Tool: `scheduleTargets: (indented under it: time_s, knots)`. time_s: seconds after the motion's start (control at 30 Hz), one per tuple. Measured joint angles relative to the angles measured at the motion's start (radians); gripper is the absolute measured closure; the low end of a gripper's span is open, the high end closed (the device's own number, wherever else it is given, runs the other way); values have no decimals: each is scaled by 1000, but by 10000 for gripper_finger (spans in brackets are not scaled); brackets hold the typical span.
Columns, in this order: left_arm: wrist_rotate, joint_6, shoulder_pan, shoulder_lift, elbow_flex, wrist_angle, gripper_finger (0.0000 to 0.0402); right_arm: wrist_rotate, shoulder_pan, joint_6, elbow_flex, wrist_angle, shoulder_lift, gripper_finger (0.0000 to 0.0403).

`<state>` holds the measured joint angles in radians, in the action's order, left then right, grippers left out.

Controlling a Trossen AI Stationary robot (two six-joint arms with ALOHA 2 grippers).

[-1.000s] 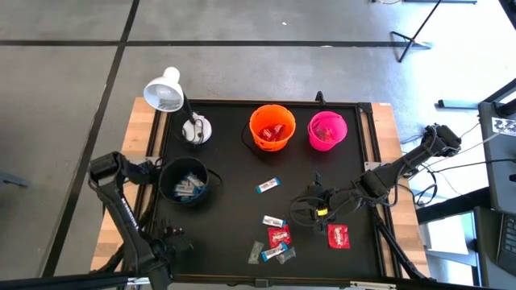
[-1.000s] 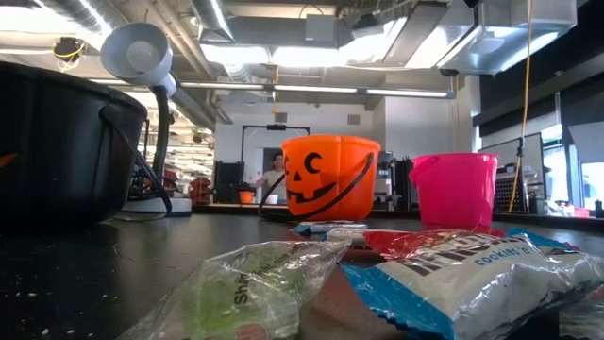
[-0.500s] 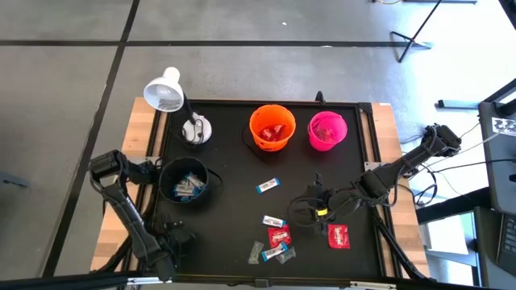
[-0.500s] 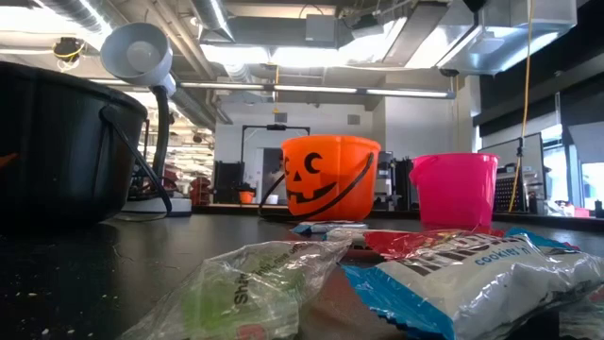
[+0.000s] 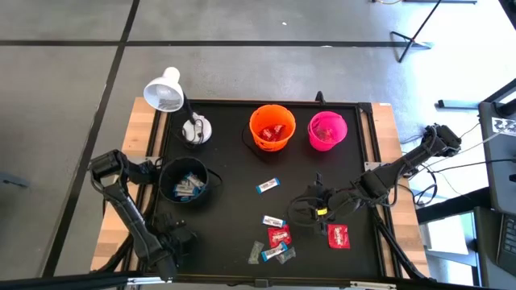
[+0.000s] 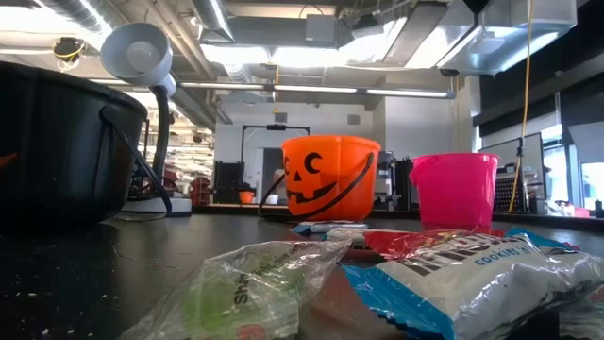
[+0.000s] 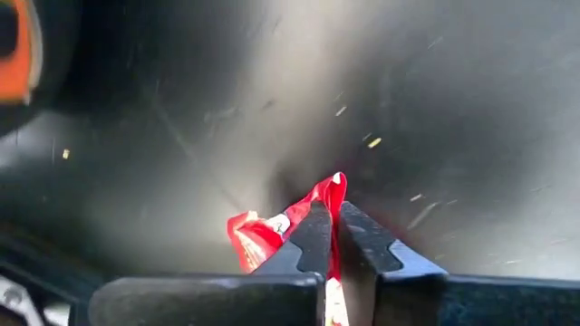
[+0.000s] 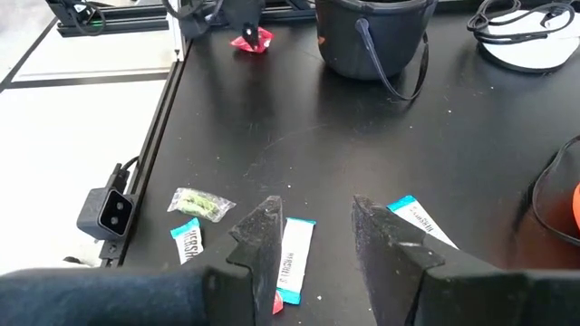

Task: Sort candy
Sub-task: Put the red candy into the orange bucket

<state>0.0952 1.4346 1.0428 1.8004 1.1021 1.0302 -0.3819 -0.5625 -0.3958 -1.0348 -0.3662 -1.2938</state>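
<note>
buckets: orange (image 5: pixel 272 127) | pink (image 5: pixel 326 130) | black (image 5: pixel 184 181) | candy (image 7: pixel 272 232): red

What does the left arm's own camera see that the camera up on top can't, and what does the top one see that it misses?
Only the left wrist view shows the left gripper shut on a red candy. Only the high view shows the orange bucket, pink bucket, lamp and the right gripper above the loose sweets. Both show the black table.
</note>
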Motion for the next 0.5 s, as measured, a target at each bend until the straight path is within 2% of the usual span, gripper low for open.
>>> scheduleTargets:
  time_s: [0.1, 0.2, 0.33, 0.5]
  knots:
    - [41, -2, -4, -12, 31, 1, 401, 0, 0, 0, 0, 0, 0, 269]
    - [142, -27, -4, -39, 90, -2, 401, -1, 0, 0, 0, 0, 0, 269]
    - [363, -121, -4, -70, 200, 1, 401, -2, 0, 0, 0, 0, 0, 269]
    - [660, -354, -14, -100, 330, 1, 401, -14, 0, 0, 0, 7, 0, 269]
